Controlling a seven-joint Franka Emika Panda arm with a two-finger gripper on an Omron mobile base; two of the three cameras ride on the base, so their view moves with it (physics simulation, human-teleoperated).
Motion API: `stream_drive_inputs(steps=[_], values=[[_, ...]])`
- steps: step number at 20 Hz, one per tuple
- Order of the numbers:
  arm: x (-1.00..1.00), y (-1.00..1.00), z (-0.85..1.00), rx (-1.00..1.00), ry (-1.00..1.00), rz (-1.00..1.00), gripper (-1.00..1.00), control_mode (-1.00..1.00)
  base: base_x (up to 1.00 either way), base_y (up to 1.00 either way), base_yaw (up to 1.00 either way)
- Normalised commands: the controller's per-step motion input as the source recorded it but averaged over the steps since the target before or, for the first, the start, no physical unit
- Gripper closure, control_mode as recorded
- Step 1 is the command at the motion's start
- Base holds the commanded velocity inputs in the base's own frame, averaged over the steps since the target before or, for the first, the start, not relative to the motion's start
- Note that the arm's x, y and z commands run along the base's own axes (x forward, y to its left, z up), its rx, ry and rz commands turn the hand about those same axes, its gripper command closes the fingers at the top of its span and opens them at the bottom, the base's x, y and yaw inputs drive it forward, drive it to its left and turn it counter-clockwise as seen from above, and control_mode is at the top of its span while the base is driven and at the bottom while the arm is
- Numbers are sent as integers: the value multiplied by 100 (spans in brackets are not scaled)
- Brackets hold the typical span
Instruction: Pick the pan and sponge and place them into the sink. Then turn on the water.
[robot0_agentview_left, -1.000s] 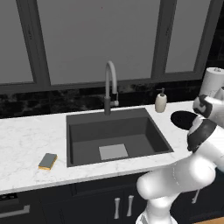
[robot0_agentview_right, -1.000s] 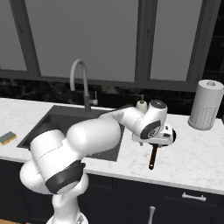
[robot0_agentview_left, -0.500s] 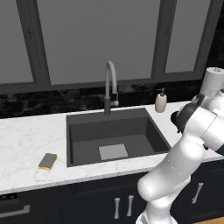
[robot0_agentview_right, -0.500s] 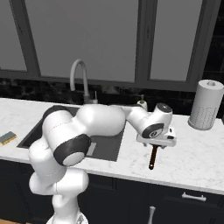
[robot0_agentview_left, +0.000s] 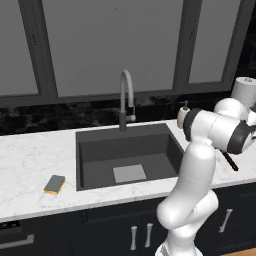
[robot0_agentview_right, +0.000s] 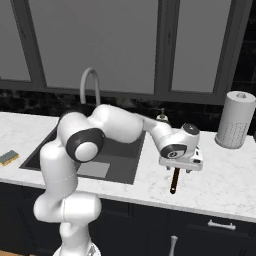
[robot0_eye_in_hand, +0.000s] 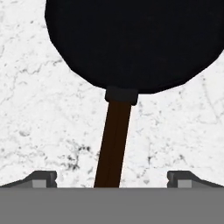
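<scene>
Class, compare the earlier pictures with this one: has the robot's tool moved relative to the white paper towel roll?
Yes. The tool has come down and shifted slightly toward the white paper towel roll, over the pan's reddish-brown handle.

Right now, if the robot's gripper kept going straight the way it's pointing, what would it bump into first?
Probably the pan's handle: it runs midway between the open gripper's fingertips, with the pan just ahead.
</scene>
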Motion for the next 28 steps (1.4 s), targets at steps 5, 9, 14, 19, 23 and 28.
stream_drive_inputs(steps=[5,9,14,19,23,28], values=[[16,0,-27,0,-1,0,-100,-100,0,0,0],[16,1,-26,0,0,0,-100,-100,0,0,0],[27,18,-28,0,0,0,-100,-100,0,0,0],[28,24,-36,0,0,0,-100,-100,0,0,0],[19,0,-38,0,0,0,-100,-100,0,0,0],[14,9,-22,0,0,0,100,-100,0,0,0]])
